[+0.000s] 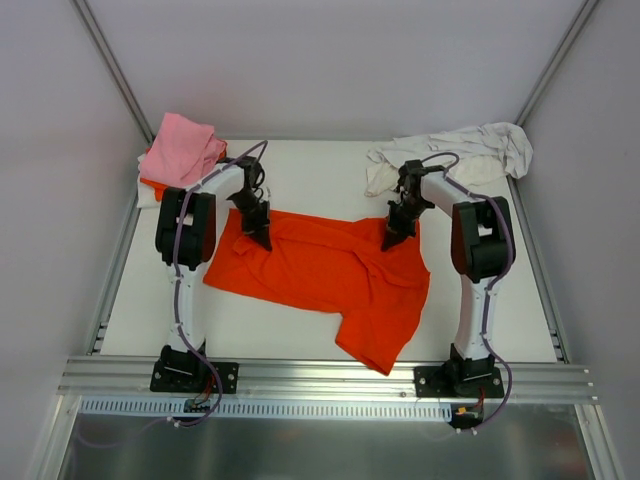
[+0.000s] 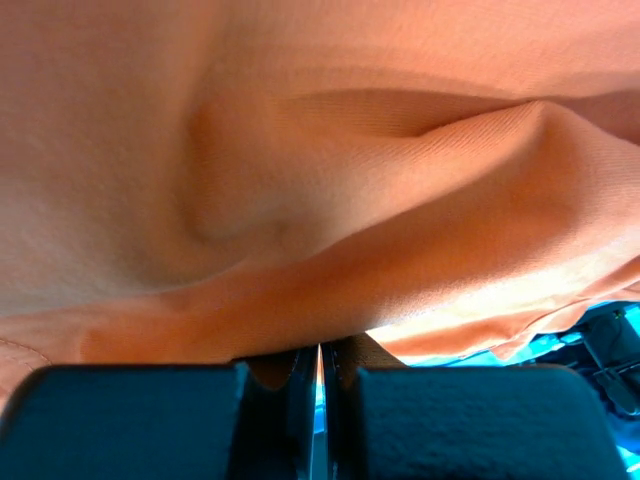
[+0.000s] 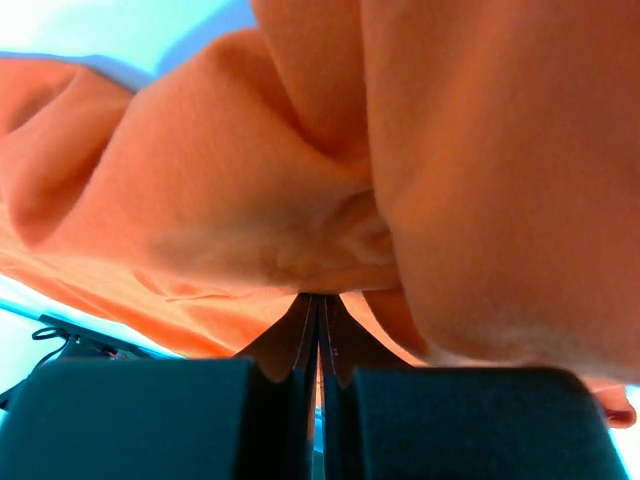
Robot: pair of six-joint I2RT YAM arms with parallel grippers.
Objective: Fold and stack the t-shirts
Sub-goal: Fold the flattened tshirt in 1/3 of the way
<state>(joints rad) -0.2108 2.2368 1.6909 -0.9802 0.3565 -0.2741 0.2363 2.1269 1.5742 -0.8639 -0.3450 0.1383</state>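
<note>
A bright orange t-shirt (image 1: 320, 275) lies spread and rumpled across the middle of the white table (image 1: 310, 170). My left gripper (image 1: 263, 240) is shut on its upper left edge, my right gripper (image 1: 393, 240) shut on its upper right edge. In both wrist views orange cloth (image 2: 320, 180) (image 3: 400, 170) fills the frame, pinched between the closed fingers (image 2: 270, 410) (image 3: 270, 410). A pink t-shirt (image 1: 183, 148) lies on an orange one (image 1: 152, 185) at the back left corner. A white t-shirt (image 1: 455, 155) lies crumpled at the back right.
Grey walls enclose the table on three sides. A metal rail (image 1: 320, 378) runs along the near edge, where both arm bases are bolted.
</note>
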